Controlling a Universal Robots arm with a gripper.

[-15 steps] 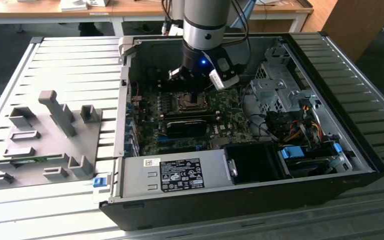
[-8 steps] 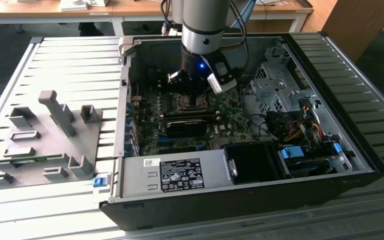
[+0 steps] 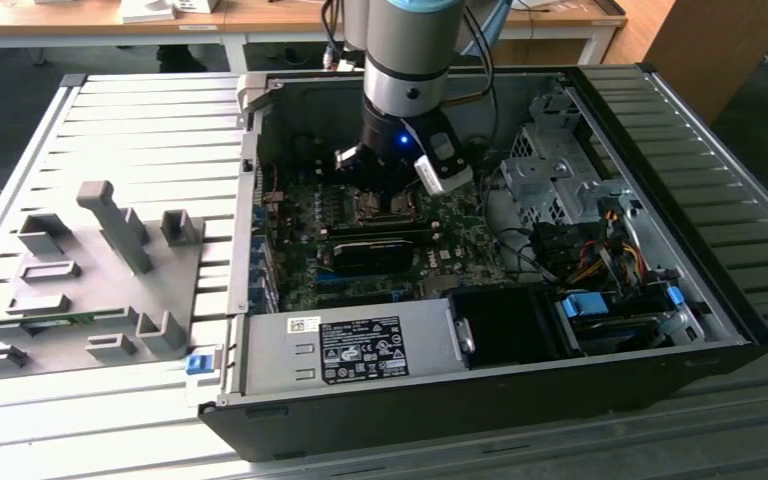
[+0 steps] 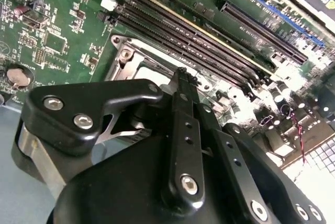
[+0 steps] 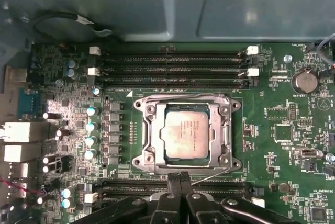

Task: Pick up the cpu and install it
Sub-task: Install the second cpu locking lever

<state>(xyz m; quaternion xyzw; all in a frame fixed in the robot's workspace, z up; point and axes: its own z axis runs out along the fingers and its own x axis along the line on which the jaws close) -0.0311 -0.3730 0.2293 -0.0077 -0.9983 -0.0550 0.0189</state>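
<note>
Cpu [image 5: 187, 131] was seen seated in socket [image 5: 148, 136]; hand [image 5: 180, 178] hung beside it, fingers together, empty; seating flatness should be verified.

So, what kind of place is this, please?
Probably a lab or workshop bench for PC assembly. An open computer case lies on a slatted metal table, a grey parts tray sits beside it, and the gripper hangs by the socket, where the cpu already sits.
</note>
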